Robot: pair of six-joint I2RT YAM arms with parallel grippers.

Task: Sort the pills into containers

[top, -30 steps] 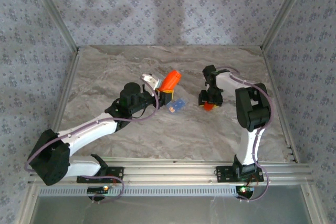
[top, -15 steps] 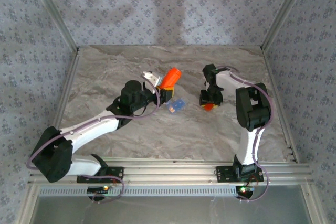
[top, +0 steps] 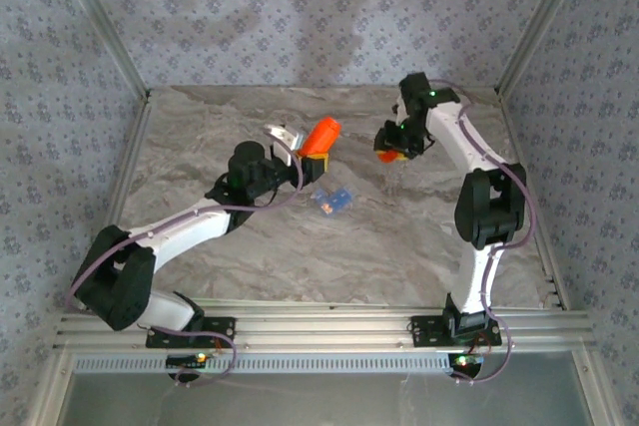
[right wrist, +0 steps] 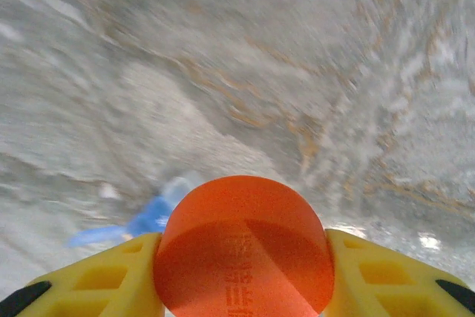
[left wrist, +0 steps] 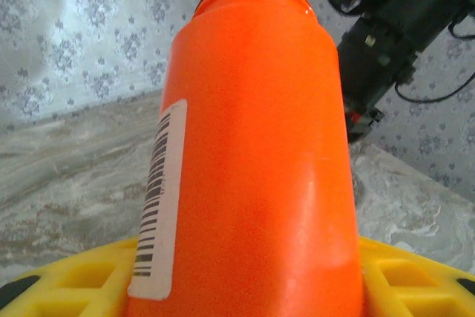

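Grey marbled tabletop (top: 200, 137), floral-papered walls (top: 300, 17) on three sides, aluminium rails at the corners. Count: one orange bottle (top: 320, 134), one orange cap (right wrist: 243, 246), one blue pill box (top: 332, 200). Left hand (top: 310, 158) clamps the bottle's base, bottle tilted. Right hand (top: 393, 151) pinches the cap. Pill box lies on the tabletop between both hands, nearer the left, touching neither.
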